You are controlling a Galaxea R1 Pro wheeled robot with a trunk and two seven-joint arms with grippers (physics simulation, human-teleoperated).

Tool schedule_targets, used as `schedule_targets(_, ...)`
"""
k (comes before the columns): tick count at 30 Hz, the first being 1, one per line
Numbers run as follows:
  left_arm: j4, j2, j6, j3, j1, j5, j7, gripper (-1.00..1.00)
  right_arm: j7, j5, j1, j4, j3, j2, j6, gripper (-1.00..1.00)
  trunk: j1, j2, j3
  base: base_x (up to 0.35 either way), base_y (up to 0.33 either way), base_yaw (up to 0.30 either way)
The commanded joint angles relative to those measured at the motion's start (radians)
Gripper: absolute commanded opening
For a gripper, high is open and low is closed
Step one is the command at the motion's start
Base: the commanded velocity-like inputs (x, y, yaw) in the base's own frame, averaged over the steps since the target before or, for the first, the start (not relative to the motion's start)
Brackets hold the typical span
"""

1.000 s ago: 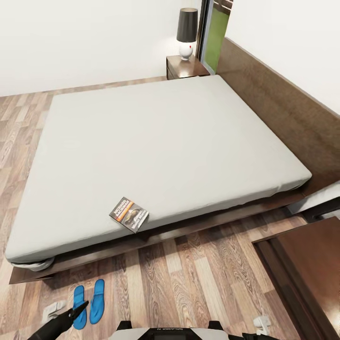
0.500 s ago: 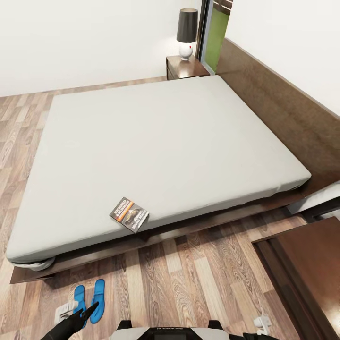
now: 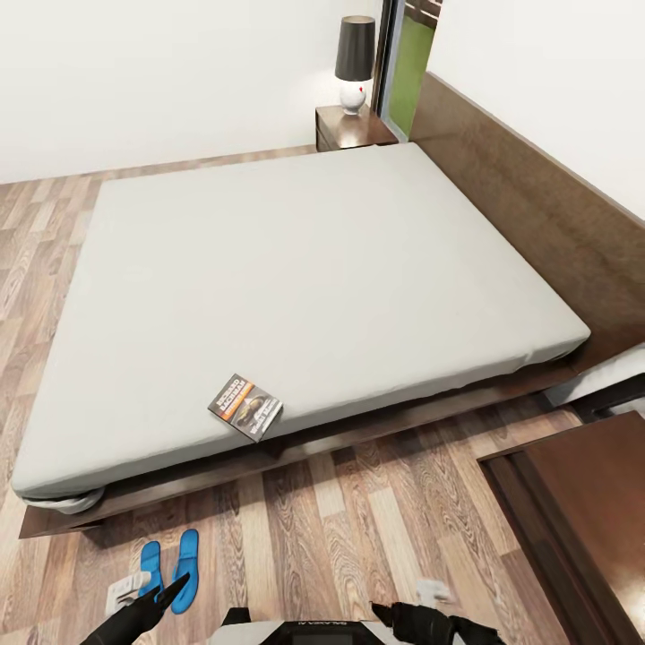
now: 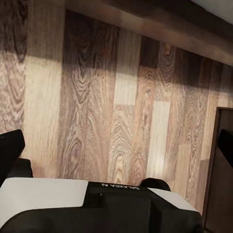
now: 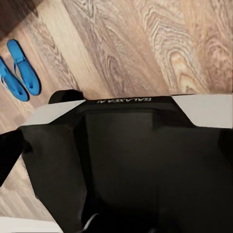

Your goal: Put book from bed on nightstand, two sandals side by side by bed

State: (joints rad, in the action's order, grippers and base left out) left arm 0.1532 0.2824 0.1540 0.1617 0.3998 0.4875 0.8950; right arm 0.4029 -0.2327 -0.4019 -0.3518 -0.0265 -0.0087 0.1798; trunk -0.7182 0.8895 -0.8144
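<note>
Nearest, at the foot of the head view, the left gripper [image 3: 166, 593] points its dark fingers over the pair of flat bright blue flip-flop sandals [image 3: 170, 569], which lie side by side on the light-brown wood-plank floor [image 3: 376, 520] just beside the bed's near edge; whether that claw is released or clenched I cannot tell. The right gripper [image 3: 394, 616] pokes up beside the robot's base, its grip equally unreadable. Further on, the small dark paperback book with an orange band [image 3: 245, 406] rests at the near edge of the off-white mattress of the dark-framed bed [image 3: 296, 269]. The sandals look settled, so the book seems the step in hand: reaching forward to it, then carrying it to the far reddish-brown nightstand with the dark-shaded lamp [image 3: 352, 125].
</note>
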Motion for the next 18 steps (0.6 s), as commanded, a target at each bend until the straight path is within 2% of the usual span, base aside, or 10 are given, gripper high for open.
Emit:
schedule_targets(1, -0.001, 0.0, 0.006, 0.007, 0.001, -0.007, 0.004, 1.0, -0.004, -0.01, -0.002, -0.015, -0.003, 0.007, 0.023, 1.0, 0.0, 0.001, -0.001, 0.0, 0.0, 0.0)
schedule_targets(2, -0.001, 0.0, 0.006, 0.007, 0.001, -0.007, 0.004, 1.0, -0.01, -0.01, -0.006, -0.046, -0.003, 0.016, 0.058, 1.0, 0.0, 0.001, -0.001, 0.0, 0.0, 0.0)
schedule_targets(5, -0.001, 0.0, 0.006, 0.007, 0.001, -0.007, 0.005, 1.0, -0.001, -0.017, -0.014, -0.22, -0.003, 0.034, 0.254, 1.0, 0.0, 0.001, -0.001, 0.0, 0.0, 0.0)
schedule_targets(6, -0.001, 0.0, 0.006, 0.007, 0.001, -0.007, 0.005, 1.0, 0.009, -0.02, -0.014, -0.242, -0.004, 0.035, 0.276, 1.0, 0.0, 0.001, -0.001, 0.0, 0.0, 0.0)
schedule_targets(7, -0.001, 0.0, 0.006, 0.006, 0.001, -0.007, 0.006, 1.0, 0.1, -0.041, -0.015, -0.322, -0.006, 0.042, 0.346, 1.0, 0.0, 0.001, -0.001, 0.0, 0.0, 0.0)
schedule_targets(8, -0.001, 0.0, 0.006, 0.006, 0.001, -0.007, 0.006, 1.0, 0.136, -0.048, -0.015, -0.338, -0.006, 0.042, 0.358, 1.0, 0.0, 0.001, -0.001, 0.0, 0.0, 0.0)
schedule_targets(9, -0.001, 0.0, 0.006, 0.006, 0.001, -0.007, 0.006, 1.0, 0.219, -0.065, -0.015, -0.368, -0.007, 0.043, 0.377, 1.0, 0.0, 0.001, -0.001, 0.0, 0.0, 0.0)
schedule_targets(12, -0.001, 0.0, 0.005, 0.006, 0.001, -0.007, 0.007, 1.0, 0.39, -0.096, -0.015, -0.408, -0.007, 0.044, 0.399, 1.0, 0.0, 0.001, -0.001, 0.0, 0.0, 0.0)
schedule_targets(14, -0.001, 0.0, 0.004, 0.006, 0.001, -0.007, 0.007, 1.0, 0.446, -0.106, -0.015, -0.418, -0.006, 0.045, 0.405, 1.0, 0.0, 0.001, -0.001, 0.0, 0.0, 0.0)
schedule_targets(18, -0.001, 0.0, 0.004, 0.006, 0.001, -0.007, 0.008, 1.0, 0.48, -0.112, -0.016, -0.425, -0.005, 0.045, 0.409, 1.0, 0.0, 0.001, -0.001, 0.0, 0.0, 0.0)
